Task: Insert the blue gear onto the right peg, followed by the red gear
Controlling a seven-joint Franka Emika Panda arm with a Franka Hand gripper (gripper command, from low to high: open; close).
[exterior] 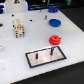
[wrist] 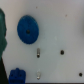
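**Both gears lie loose, nothing on the peg yet**

We see the blue gear [exterior: 54, 22] lying flat on the white desk [exterior: 15, 50], towards the far edge on the exterior view's right. The red gear [exterior: 54, 40] lies nearer to us, between the blue gear and the white plate [exterior: 46, 57] with the black border. Both are apart from each other and from the plate, which we judge leaves room for a grasp from above.

The right peg [exterior: 51, 50] stands upright on the plate at its end nearest the red gear; a shorter stub [exterior: 36, 58] stands at the other end. The peg is bare, so we judge that neither insertion is done and the blue gear comes first.

In the wrist view the blue gear [wrist: 28, 29] lies flat with its centre hole showing. A small blue object [wrist: 16, 76] at the picture's edge is too blurred to name.

We can make out only a green finger of the gripper, at the wrist view's left edge, so we cannot tell its state.

A pale blocky object [exterior: 18, 28] stands towards the far edge on the exterior view's left. We can read no writing, brand or label anywhere.
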